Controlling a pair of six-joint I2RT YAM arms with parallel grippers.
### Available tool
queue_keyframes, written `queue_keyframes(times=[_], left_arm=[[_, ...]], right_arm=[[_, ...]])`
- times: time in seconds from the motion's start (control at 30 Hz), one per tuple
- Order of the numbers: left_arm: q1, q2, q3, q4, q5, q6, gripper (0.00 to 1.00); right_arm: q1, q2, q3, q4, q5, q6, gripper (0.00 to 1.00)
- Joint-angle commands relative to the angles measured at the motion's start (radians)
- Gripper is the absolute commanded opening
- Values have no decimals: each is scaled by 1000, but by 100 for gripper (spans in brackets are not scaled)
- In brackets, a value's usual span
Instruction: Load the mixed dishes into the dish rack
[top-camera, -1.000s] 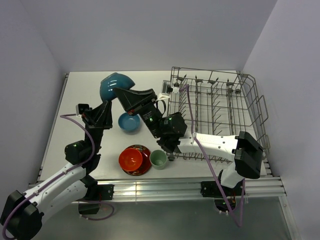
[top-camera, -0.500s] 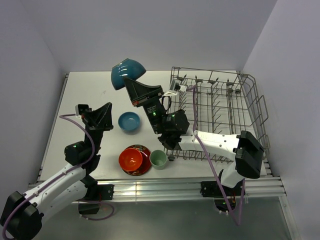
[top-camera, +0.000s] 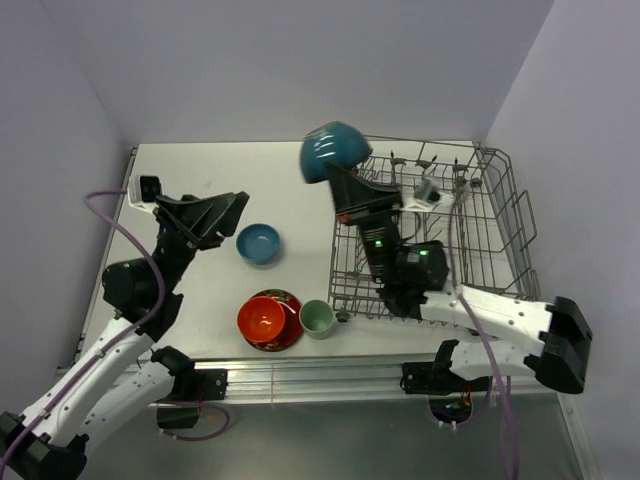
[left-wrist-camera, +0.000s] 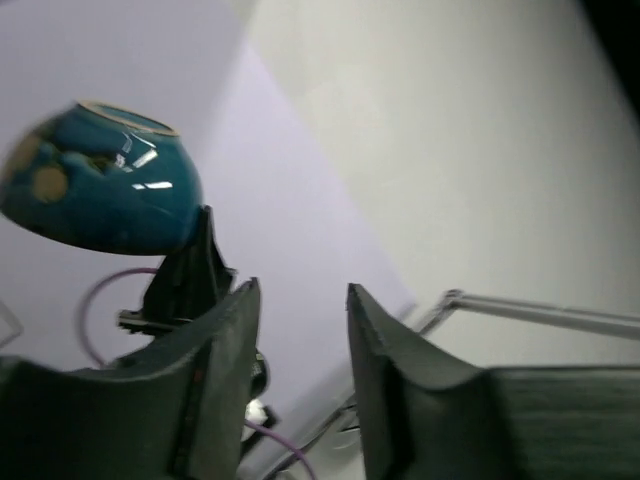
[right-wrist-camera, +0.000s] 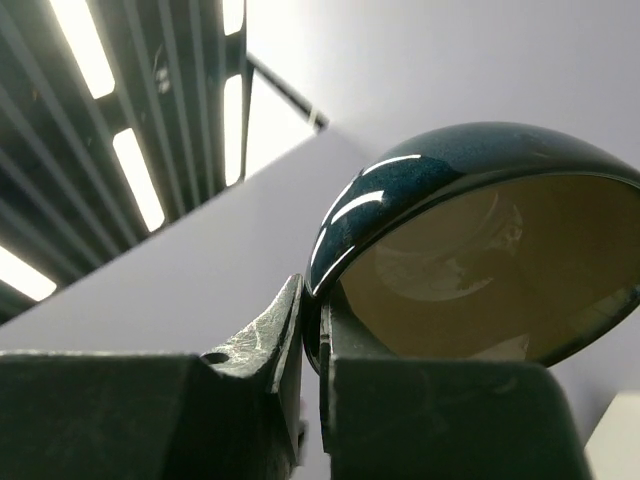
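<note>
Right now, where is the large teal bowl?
Top view: the large teal bowl is raised in the right gripper, beside the dish rack's far-left corner.

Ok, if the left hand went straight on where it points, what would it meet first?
Likely nothing near: between the fingers of the left hand the wrist view shows only bare lavender wall. The raised dark teal glazed bowl sits left of that line, the grey wire dish rack right. Depth is unclear.
</note>
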Motion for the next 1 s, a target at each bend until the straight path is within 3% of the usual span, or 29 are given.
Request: queue_keyframes(times=[0.0, 0.03, 0.13, 0.23, 0.5, 0.77, 0.97], left_arm=[[5, 35, 190, -477, 109, 336, 49], [4, 59, 259, -602, 115, 414, 50], [1, 179, 350, -728, 148, 514, 50], [-13, 296, 387, -781, 173, 577, 50], [-71, 500, 488, -965, 69, 737, 50], [-82, 533, 450, -939, 69, 764, 50], [-127, 564, 421, -878, 81, 741, 46]], right_arm=[[-80, -172, -46, 123, 13, -69, 0], [-108, -203, -65, 90, 13, -63, 0], [-232, -334, -126, -25, -8, -38, 0], [-327, -375, -125, -146, -28, -58, 0], [-498, -363, -64, -402, -53, -87, 0], [-769, -286, -8, -665, -179, 90, 0], [-857, -229, 42, -775, -223, 100, 0]])
